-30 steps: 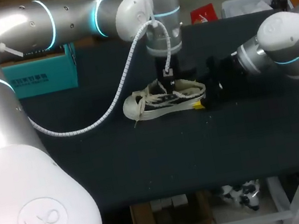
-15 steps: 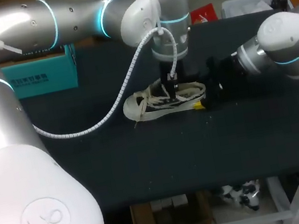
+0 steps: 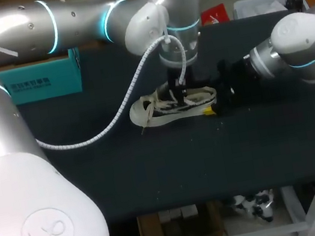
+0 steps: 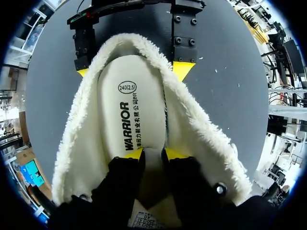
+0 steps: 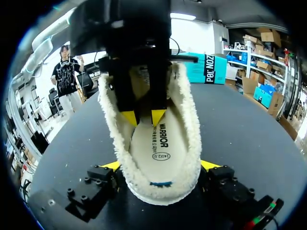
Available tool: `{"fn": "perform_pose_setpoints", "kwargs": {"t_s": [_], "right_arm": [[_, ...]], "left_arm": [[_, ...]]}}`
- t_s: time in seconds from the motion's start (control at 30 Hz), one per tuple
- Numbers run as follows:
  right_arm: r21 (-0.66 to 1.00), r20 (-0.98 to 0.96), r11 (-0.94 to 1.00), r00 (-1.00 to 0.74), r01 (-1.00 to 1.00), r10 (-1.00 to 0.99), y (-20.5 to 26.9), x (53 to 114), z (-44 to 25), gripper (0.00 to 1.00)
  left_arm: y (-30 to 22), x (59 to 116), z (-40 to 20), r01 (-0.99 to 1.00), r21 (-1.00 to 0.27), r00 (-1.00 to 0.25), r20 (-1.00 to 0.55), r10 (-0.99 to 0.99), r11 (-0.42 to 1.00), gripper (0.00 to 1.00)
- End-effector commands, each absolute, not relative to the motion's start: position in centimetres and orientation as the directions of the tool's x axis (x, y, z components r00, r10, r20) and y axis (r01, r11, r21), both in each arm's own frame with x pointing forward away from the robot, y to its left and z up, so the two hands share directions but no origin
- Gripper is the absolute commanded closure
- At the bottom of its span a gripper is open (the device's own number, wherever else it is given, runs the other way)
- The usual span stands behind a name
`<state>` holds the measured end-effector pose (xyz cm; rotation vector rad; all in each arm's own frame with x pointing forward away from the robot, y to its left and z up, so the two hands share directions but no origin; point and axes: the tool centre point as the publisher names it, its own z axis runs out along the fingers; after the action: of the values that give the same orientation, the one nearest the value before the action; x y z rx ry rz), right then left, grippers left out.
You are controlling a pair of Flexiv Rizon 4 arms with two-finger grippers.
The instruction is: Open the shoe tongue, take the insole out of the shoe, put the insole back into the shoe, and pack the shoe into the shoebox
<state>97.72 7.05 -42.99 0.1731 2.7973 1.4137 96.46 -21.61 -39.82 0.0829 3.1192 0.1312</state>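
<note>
One fleece-lined shoe (image 3: 173,104) at mid of table (image 3: 155,173), sole down, heel toward R arm. R gripper (image 5: 160,167) spread wide, one tip pressed to each side of heel: clamped. L gripper (image 4: 154,153) down inside shoe, nearly closed w/ narrow gap, tips on insole (image 4: 129,110), no pinch evident. Insole prob. light, thin, floppy, snug under plush lining (image 4: 192,120). Best nipped at an edge & peeled, not yanked. Soft upper likely to squash.

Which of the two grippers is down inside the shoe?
The left gripper: it is lowered onto the insole inside the shoe. The right gripper holds the heel from outside.
</note>
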Motion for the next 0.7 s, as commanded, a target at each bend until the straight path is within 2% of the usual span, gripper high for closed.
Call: {"fn": "perform_pose_setpoints", "kwargs": {"t_s": [0.03,0.43,0.5,0.53,0.57,0.7], "right_arm": [[0.804,0.049,0.587,-0.994,0.098,0.099,7.1,97.9,-43.4,1.00],[0.804,0.049,0.587,-0.994,0.098,0.099,7.1,97.9,-43.4,1.00],[0.804,0.049,0.587,-0.994,0.098,0.099,7.1,97.9,-43.4,1.00],[0.804,0.049,0.587,-0.994,0.098,0.099,7.1,97.9,-43.4,1.00],[0.804,0.049,0.587,-0.994,0.098,0.099,7.1,97.9,-43.4,1.00],[0.804,0.049,0.587,-0.994,0.098,0.099,7.1,97.9,-43.4,1.00]], "left_arm": [[-20.6,97.4,-50.2,0.056,0.085,-0.997,-0.047,0.060,0.995,0.70],[-19.9,101.3,-52.5,0.046,0.063,-0.994,-0.095,0.051,0.997,0.70],[-19.8,101.9,-52.7,0.041,0.061,-0.994,-0.095,0.046,0.997,0.77],[-19.8,102.1,-52.6,0.041,0.059,-0.995,-0.094,0.046,0.997,0.95],[-19.8,102.2,-52.6,0.041,0.059,-0.994,-0.095,0.046,0.997,1.00],[-19.6,102.4,-51.2,0.054,0.040,-0.994,-0.097,0.058,0.998,1.00]]}}
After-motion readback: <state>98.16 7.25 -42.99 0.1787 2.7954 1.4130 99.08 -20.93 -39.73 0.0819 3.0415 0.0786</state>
